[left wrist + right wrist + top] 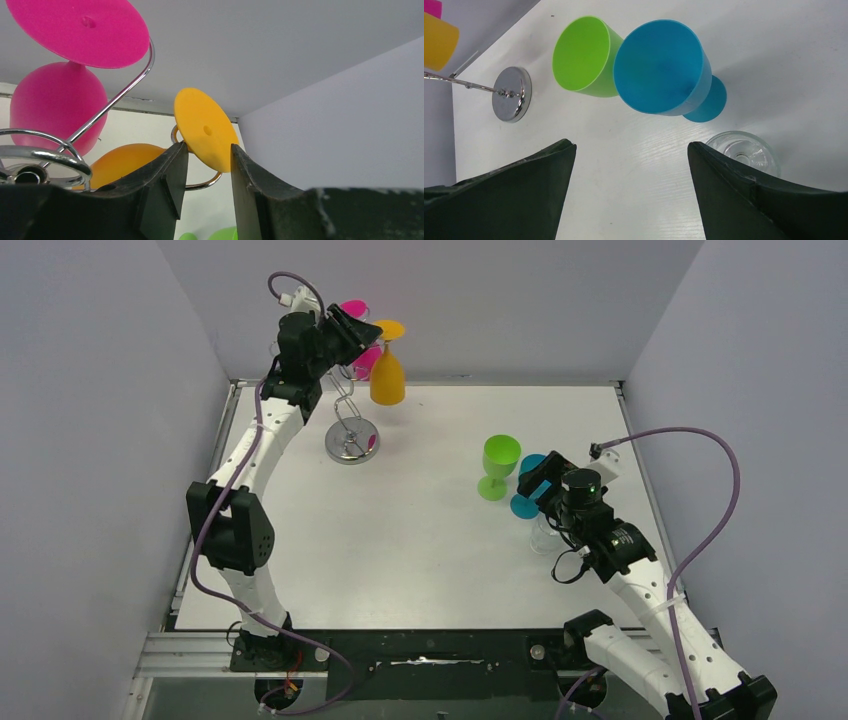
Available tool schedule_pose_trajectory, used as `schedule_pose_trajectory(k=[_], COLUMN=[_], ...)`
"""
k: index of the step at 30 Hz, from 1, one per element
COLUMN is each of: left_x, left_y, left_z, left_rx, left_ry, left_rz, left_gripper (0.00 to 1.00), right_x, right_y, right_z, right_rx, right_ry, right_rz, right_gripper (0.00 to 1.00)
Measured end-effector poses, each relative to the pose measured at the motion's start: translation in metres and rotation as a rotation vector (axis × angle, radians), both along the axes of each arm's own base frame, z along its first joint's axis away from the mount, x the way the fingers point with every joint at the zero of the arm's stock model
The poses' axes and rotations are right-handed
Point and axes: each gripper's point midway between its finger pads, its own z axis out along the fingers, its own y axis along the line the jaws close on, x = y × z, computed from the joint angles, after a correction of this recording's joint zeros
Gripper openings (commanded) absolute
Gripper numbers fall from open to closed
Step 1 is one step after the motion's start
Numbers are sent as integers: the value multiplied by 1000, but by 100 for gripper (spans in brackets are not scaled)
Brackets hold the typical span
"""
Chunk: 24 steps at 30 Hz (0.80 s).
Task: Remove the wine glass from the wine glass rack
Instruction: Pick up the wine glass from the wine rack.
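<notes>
A white tabletop (420,560) inside grey walls, seen from above, with two robot arms at its near edge. The wine glass rack (350,445), a thin silver wire stand on a round shiny base, stands near the far left corner. Two plastic wine glasses hang upside down from its curled arms: an orange glass (387,375) and a pink glass (367,362) just beside it.

The left fingers (170,175) are raised to the top of the rack. They are partly open, one on each side of the lower edge of the orange glass's round foot, and grip nothing. The right fingers (524,195) are spread wide and empty above the right side of the tabletop, near a green glass (497,465), a blue glass (527,490) and a clear glass (545,535).

Risks: the fingers may pinch only the thin rim of the foot and slip off. If the foot catches in the wire loop, a pull could tip the light rack and shake the pink glass loose.
</notes>
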Motion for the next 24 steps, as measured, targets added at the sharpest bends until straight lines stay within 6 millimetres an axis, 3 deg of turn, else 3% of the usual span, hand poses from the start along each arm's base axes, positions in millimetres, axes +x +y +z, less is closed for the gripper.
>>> schedule_pose_trajectory(k=[15, 24], left_x=[7, 7], left_y=[-10, -11], left_z=[5, 7], left_rx=[-132, -182], left_ry=[12, 25], left_rz=[-27, -52], left_gripper=[28, 11], right_x=[4, 6], right_y=[7, 9], right_z=[4, 8], right_rx=[21, 31], right_ry=[-29, -44], right_rz=[31, 35], right_gripper=[85, 86])
